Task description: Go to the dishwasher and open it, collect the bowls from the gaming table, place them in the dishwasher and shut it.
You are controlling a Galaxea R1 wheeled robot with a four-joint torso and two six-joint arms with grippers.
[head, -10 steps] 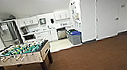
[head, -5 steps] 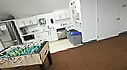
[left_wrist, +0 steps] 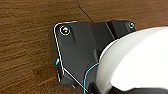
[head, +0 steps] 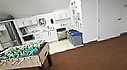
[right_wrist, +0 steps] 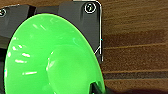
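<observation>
Ahead, room: a brown wood-look floor (head: 97, 60) runs to a small kitchen nook at 12 o'clock in the head view, with white cabinets above and below.
Dishwasher: the under-counter appliance with a brushed steel front (head: 61, 34) sits at the far end of the nook, at about 12 o'clock, its door shut as far as can be told, just beside a grey bin with a blue lid (head: 76, 37).
Football table: a wooden table-football table with a green field and rods (head: 20, 55) stands at 9 o'clock in the head view, on dark legs, well apart from the kitchen.
Door: a white closed door (head: 109, 14) is in the wall at 2 o'clock.
Lime green bowl: a bright lime green plastic bowl (right_wrist: 53, 57) shows large in the right wrist view, tilted, in front of the robot's dark plate, over the brown floor.
Right hand: I cannot tell whether it is open or closed, nor whether it grips the green bowl.
White round thing: a smooth white curved object (left_wrist: 135, 60) shows large in the left wrist view; what it is cannot be told.
Left hand: its state cannot be told.
</observation>
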